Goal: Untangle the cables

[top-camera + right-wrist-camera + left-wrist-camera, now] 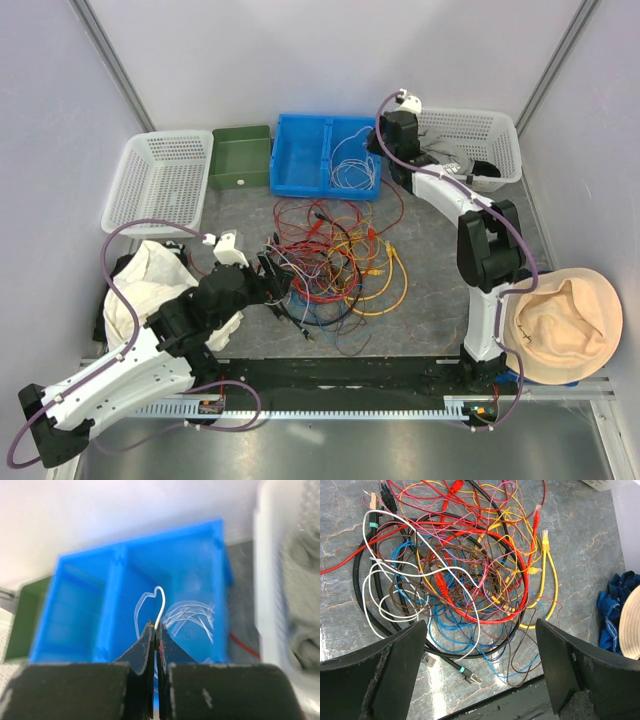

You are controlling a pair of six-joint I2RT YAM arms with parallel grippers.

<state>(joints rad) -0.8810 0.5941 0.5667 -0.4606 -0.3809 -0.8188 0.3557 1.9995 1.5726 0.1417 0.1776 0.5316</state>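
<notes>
Overhead plus wrist close-ups on cables (335, 265)

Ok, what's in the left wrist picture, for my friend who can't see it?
A messy tangle of cables in red, yellow, blue, white and black lies on a grey marbled table. The left gripper is open above it, one black finger at each bottom corner. A yellow network cable loops out on the right.
</notes>
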